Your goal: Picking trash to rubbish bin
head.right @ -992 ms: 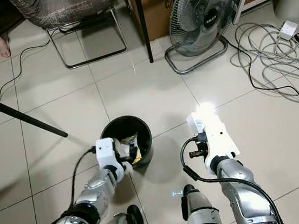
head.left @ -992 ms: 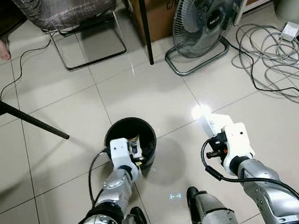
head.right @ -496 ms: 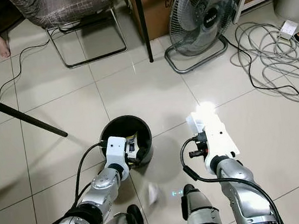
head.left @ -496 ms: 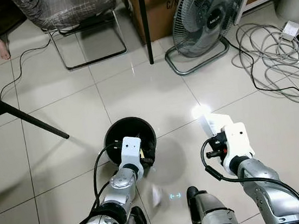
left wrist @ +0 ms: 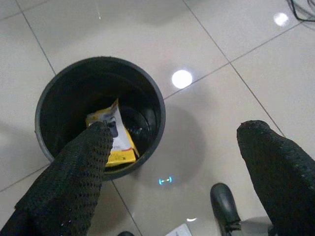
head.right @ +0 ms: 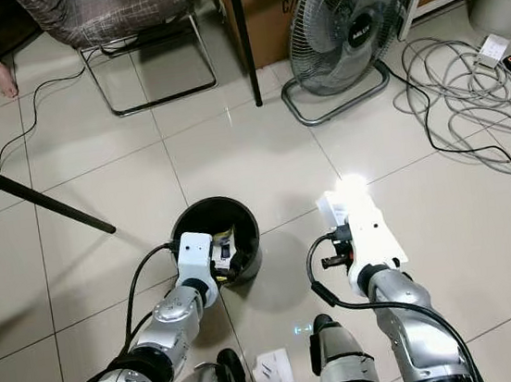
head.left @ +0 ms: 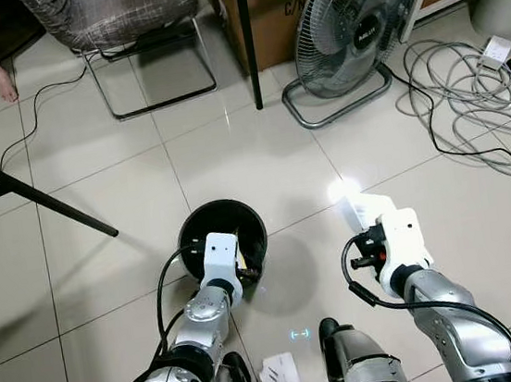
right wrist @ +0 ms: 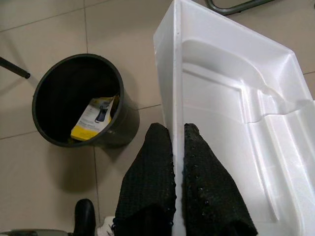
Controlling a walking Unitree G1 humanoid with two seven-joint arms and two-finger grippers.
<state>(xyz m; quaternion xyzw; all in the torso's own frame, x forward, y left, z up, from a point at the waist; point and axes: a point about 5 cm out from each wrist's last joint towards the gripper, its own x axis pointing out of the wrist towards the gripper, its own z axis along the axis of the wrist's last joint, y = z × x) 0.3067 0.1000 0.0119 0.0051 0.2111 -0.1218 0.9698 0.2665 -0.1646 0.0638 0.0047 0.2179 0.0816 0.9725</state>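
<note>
One bin (head.left: 222, 232), one fan (head.left: 350, 26), one chair (head.left: 123, 21) — two grippers.

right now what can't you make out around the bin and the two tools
- Bin depth: yellow packet covers the bottom; left tool's finger hides its lower part.
- White paper on the floor: print too small, eye views.
- White foam tray in the right tool: cut off by the frame edge, right wrist view.
</note>
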